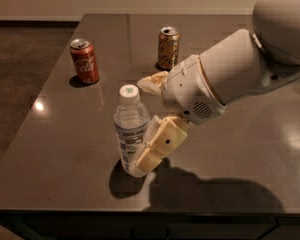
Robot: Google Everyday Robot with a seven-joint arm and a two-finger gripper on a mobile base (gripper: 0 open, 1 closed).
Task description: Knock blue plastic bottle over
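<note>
The blue plastic bottle point(130, 126), clear with a white cap and a pale printed label, stands upright near the table's front. My gripper point(138, 128) comes in from the right and is open. Its near finger point(157, 149) lies against the bottle's right side and base. Its far finger point(151, 82) pokes out behind the bottle at cap height. The bottle sits between the two fingers.
A red soda can point(84, 61) stands at the back left and a gold-brown can point(168, 47) at the back middle, just behind my gripper. The dark table point(60, 154) ends close in front of the bottle and at the left edge.
</note>
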